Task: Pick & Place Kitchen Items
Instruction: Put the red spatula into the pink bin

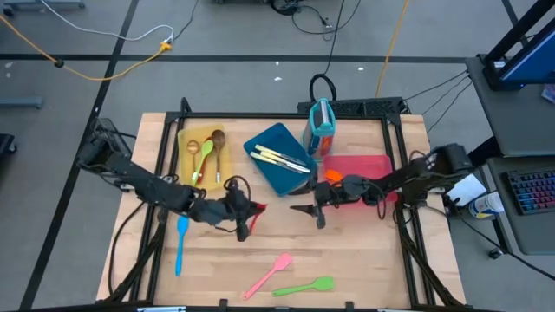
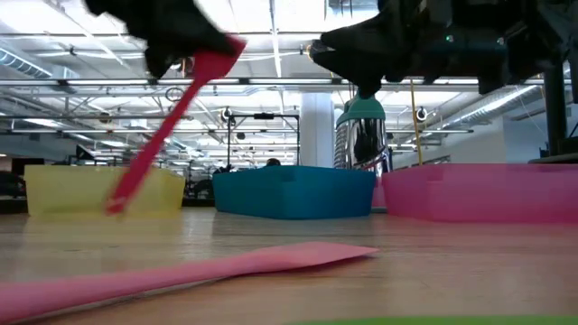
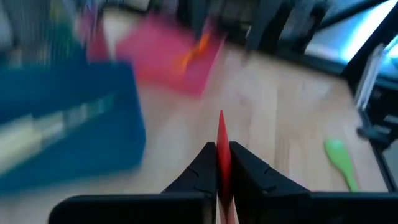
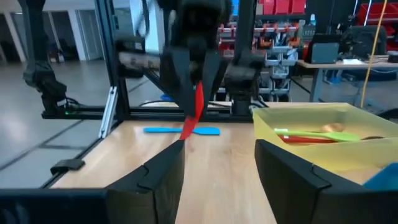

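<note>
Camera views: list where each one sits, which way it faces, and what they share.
High view: overhead, facing down; both arms, left tool shut on the red utensil.
Low view: table height, facing across at the trays; red utensil hanging.
Left wrist view: looks past shut fingers clamping the utensil.
Right wrist view: past open right tool toward the left tool.
Shared: the red utensil.

Bare wooden surface [image 1: 364, 251] lies open at the front right; flat pink spatula [image 1: 269, 275] and green spoon [image 1: 305, 287] block the front middle.

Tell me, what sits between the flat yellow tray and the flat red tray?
In the high view, the blue tray holding cream-handled knives lies between the yellow tray and red tray.
</note>
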You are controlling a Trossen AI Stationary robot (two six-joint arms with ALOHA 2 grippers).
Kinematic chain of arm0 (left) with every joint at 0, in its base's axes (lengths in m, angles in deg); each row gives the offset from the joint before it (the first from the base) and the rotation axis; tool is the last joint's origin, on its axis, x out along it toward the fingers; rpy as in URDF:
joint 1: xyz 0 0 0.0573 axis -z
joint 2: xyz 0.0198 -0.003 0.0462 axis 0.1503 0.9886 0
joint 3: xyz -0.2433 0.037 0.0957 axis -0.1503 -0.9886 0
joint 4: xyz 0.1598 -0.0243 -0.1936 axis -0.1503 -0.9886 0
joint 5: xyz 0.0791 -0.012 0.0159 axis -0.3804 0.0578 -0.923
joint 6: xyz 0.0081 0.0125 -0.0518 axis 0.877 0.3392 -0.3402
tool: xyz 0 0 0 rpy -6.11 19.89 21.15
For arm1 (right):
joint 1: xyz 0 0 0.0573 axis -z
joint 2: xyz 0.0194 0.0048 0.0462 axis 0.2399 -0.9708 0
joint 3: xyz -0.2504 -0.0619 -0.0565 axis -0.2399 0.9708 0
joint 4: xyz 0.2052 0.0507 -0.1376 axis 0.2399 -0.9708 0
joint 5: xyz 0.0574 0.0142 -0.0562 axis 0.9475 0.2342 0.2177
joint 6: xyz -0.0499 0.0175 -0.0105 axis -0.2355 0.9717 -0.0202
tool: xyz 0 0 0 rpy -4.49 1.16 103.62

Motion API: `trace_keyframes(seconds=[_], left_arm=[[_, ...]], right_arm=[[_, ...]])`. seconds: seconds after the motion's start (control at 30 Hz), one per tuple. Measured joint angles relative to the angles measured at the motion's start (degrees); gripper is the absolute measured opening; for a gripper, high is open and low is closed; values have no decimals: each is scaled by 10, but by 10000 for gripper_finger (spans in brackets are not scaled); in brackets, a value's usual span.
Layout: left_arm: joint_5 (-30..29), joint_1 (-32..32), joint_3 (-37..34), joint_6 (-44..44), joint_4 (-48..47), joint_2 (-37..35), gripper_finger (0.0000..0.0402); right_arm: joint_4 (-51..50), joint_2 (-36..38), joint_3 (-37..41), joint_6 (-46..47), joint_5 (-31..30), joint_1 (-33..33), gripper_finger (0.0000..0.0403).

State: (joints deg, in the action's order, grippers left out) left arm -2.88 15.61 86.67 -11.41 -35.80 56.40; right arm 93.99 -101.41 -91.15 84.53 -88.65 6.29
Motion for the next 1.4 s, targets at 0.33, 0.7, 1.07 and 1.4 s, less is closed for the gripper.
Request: trace_keyframes(seconds=[0.33, 0.7, 1.07, 1.4], left_arm=[[34, -62, 1, 231, 202, 2, 28], [38, -82, 1, 282, 215, 2, 29], [40, -85, 1, 302, 216, 2, 30], [42, -85, 1, 302, 189, 2, 33]], right_arm=[[46, -111, -92, 18, 1, 0, 187], [43, -131, -157, 13, -3, 13, 184], [39, -131, -161, 8, -4, 17, 28], [13, -131, -161, 8, -3, 13, 14]])
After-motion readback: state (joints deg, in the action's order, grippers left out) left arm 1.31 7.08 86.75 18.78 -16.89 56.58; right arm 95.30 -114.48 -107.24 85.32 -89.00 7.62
